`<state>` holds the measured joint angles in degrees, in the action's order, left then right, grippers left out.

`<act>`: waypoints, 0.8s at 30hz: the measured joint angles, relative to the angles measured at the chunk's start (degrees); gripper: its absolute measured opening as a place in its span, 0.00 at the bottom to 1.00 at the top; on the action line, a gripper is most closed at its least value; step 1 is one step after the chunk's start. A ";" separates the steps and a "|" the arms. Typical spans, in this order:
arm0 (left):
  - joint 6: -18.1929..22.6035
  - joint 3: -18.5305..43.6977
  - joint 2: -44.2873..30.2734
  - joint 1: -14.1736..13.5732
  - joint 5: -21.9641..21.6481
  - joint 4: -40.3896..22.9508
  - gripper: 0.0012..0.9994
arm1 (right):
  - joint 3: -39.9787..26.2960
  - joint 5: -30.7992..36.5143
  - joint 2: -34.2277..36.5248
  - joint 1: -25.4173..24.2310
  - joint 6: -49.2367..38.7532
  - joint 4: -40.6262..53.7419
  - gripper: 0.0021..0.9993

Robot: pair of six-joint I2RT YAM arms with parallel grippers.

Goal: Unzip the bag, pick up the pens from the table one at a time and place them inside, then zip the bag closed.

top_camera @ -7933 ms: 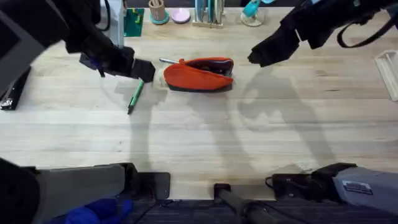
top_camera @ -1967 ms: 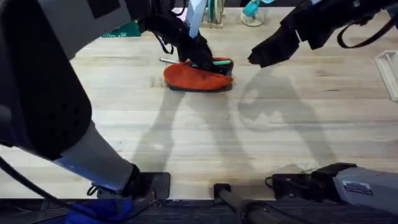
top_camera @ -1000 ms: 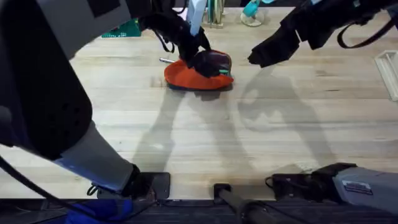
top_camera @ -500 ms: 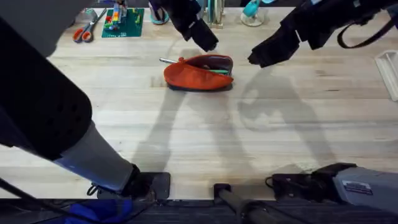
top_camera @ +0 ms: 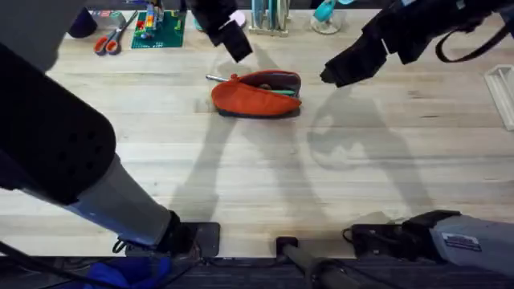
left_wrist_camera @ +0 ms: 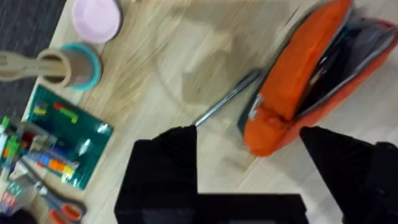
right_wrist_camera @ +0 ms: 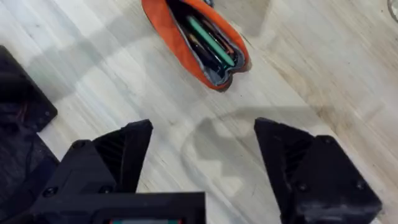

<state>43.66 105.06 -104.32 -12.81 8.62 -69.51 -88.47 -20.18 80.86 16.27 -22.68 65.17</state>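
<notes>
The orange bag (top_camera: 250,96) lies at the table's (top_camera: 257,185) back middle, its zipper open. A green pen (top_camera: 281,91) rests inside it, seen among dark items in the right wrist view (right_wrist_camera: 208,37). A slim silver pen (top_camera: 215,78) lies on the wood at the bag's left end (left_wrist_camera: 227,99). My left gripper (top_camera: 235,44) hangs open and empty, raised behind and left of the bag (left_wrist_camera: 298,81). Open as well, my right gripper (top_camera: 337,71) hovers to the right of the bag (right_wrist_camera: 186,43), holding nothing.
Along the back edge stand orange-handled scissors (top_camera: 108,36), a green board with small parts (top_camera: 157,24), a cup (left_wrist_camera: 68,65), a pink bowl (left_wrist_camera: 96,15) and a rack (top_camera: 269,16). A white object (top_camera: 502,92) sits at the right edge.
The green pen went from the table left of the bag into the bag. My left gripper let it go there, then rose back and left. The right arm stayed still.
</notes>
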 joint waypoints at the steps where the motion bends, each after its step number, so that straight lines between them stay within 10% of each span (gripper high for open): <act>1: 0.51 0.00 0.01 0.56 -0.55 -0.09 0.99 | 0.00 0.00 -0.02 0.00 0.00 0.00 1.00; 24: 28.58 0.01 -0.06 14.04 10.41 1.59 0.99 | 0.00 0.00 -0.01 -0.01 0.00 0.00 1.00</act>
<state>72.24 105.07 -104.38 1.23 19.03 -67.92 -88.47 -20.18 80.85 16.26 -22.68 65.17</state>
